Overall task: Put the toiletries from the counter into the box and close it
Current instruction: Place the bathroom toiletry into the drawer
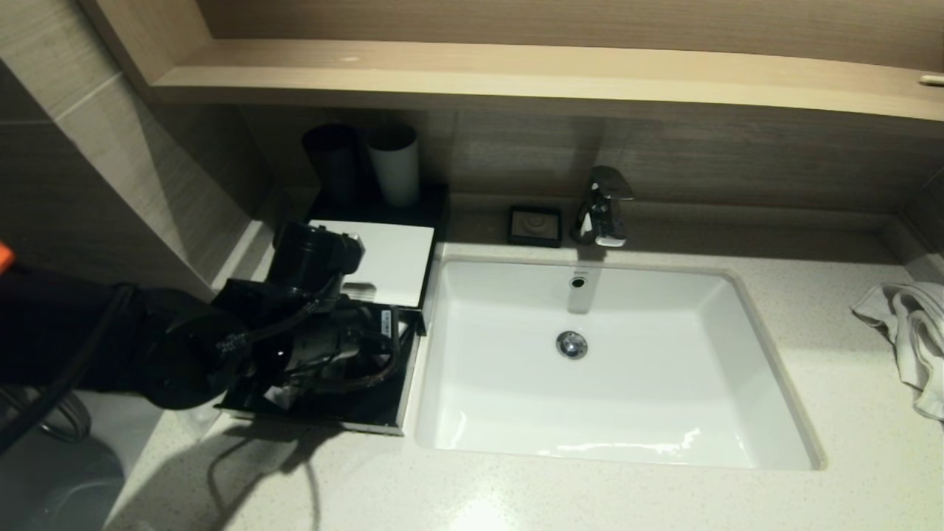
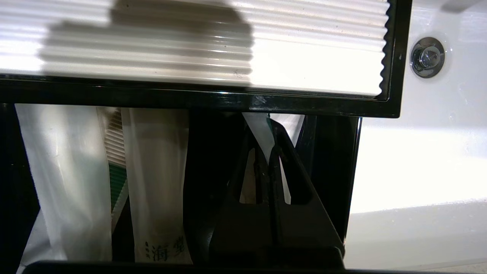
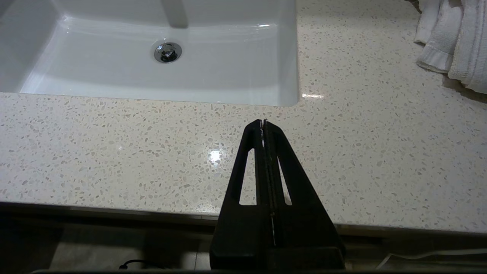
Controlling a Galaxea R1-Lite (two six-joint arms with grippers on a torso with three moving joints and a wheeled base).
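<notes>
Head view, my left arm: I see my left gripper (image 1: 335,354) low over the open drawer (image 1: 391,413) of the box (image 1: 391,258), just beside the basin (image 1: 619,369).
Head view, the box: it sits on the counter (image 1: 811,310) left of the basin, with its white panel on top and the drawer pulled out toward me.
Head view, other things: two cups (image 1: 394,166) stand behind the box, a small soap dish (image 1: 535,225) and the tap (image 1: 603,206) are at the back, and a towel (image 1: 911,332) lies far to the right. I see no packets left out on the counter here.

Left wrist view, my tool: the left gripper (image 2: 269,160) is pinched together on a thin white packet (image 2: 260,127) whose end pokes under the white panel (image 2: 304,57).
Left wrist view, the toiletries: two more packets, a wide one (image 2: 64,171) and a long slim one (image 2: 156,171), lie in the drawer beside it.
Left wrist view, what could go wrong: I think the packet end could catch under the panel edge, or the packet could cling to my fingers when I let go. If one sticks up, the drawer may jam when I push it.
Left wrist view, in the way: the black rim of the box is very near my fingertips.

Right wrist view, my other arm: the right gripper (image 3: 263,125) is pressed together, holds nothing, and hangs parked over the front of the counter.
</notes>
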